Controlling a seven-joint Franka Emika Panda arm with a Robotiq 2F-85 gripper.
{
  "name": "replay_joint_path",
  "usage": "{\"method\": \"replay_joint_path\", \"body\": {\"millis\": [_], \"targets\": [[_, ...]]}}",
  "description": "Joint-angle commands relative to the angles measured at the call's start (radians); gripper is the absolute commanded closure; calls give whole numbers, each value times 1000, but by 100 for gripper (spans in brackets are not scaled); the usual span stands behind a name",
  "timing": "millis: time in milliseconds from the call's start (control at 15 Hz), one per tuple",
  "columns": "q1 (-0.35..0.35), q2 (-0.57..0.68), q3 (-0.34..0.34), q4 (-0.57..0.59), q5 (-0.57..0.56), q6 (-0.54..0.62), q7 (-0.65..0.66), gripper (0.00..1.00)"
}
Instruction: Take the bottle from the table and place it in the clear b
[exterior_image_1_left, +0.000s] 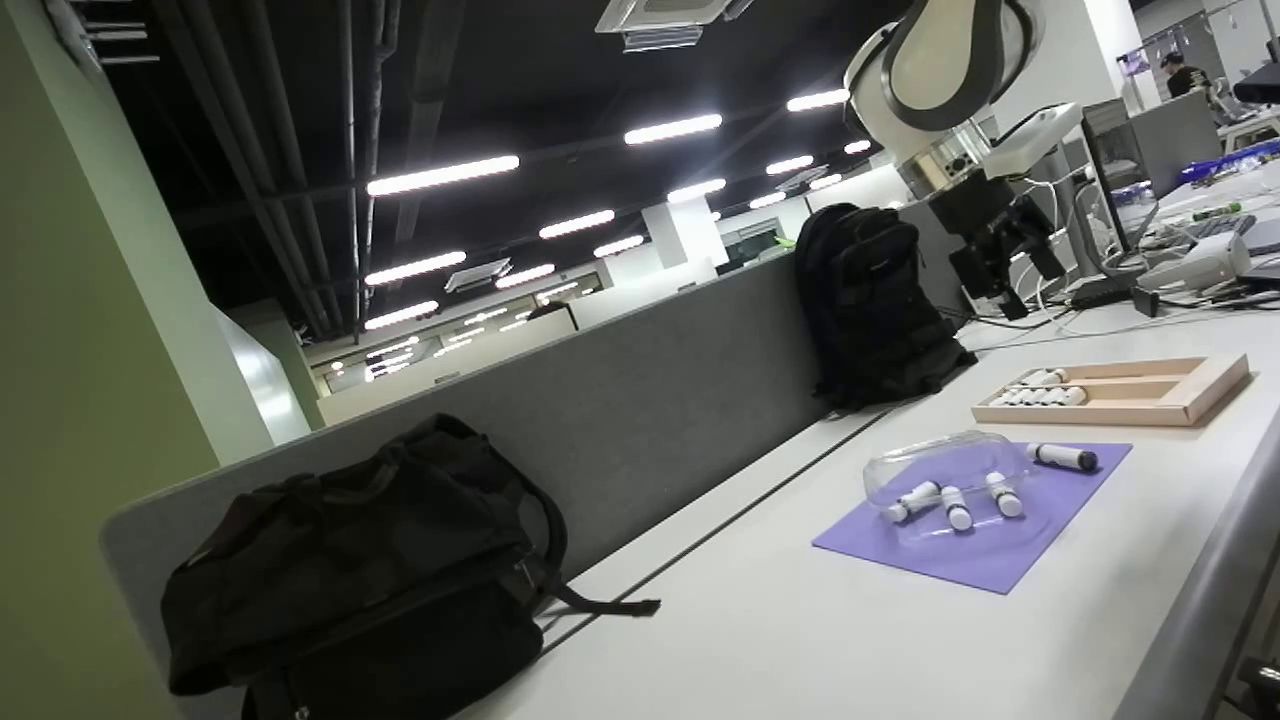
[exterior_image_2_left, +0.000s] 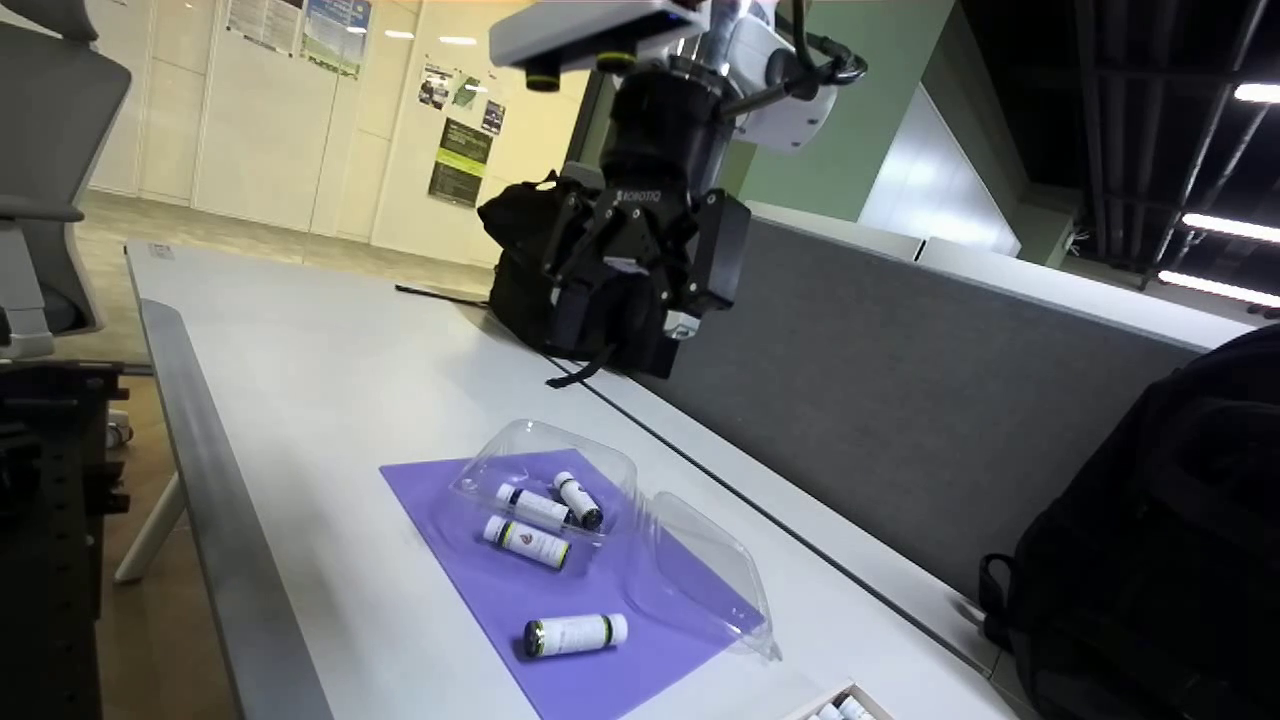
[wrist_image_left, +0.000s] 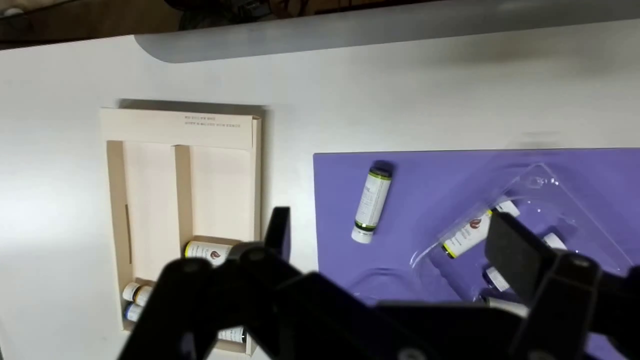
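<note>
In the wrist view your gripper (wrist_image_left: 397, 235) hangs over the table (wrist_image_left: 450, 95), jaws wide apart. The bottle (wrist_image_left: 372, 201) lies on the mat (wrist_image_left: 340, 190), between the tray (wrist_image_left: 175, 127) and the clear box (wrist_image_left: 537, 182); toward the grey edge (wrist_image_left: 380, 40) you have a bare strip (one finger (wrist_image_left: 515, 250) hides part of the clear box). In an exterior view a long bare stretch runs from the mat to the far corner (exterior_image_2_left: 165, 270), where a chair (exterior_image_2_left: 60, 130) stands outside the grey edge. Three more bottles (exterior_image_2_left: 527, 543) lie in the clear box, and its lid (exterior_image_2_left: 690, 570) spreads toward the partition (exterior_image_2_left: 930, 400). In an exterior view the partition lines the back edge (exterior_image_1_left: 700, 500); one bag (exterior_image_1_left: 875, 300) leans on it near the tray, another bag (exterior_image_1_left: 360, 580) farther along, its strap (exterior_image_1_left: 610, 606) on the table.
</note>
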Motion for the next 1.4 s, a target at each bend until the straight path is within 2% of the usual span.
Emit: {"method": "replay_joint_path", "body": {"millis": [0, 133, 400, 600, 733, 1000, 1333], "targets": [[20, -1, -20, 2, -6, -3, 5, 0], [2, 52, -39, -20, -20, 81, 9, 0], [-5, 178, -103, -36, 11, 222, -66, 0], [-14, 285, -148, -43, 34, 428, -146, 0], [-17, 381, -163, -22, 110, 536, -206, 0], [-52, 521, -117, 22, 280, 630, -334, 0], [-96, 638, -50, 101, 323, 663, -375, 0]]}}
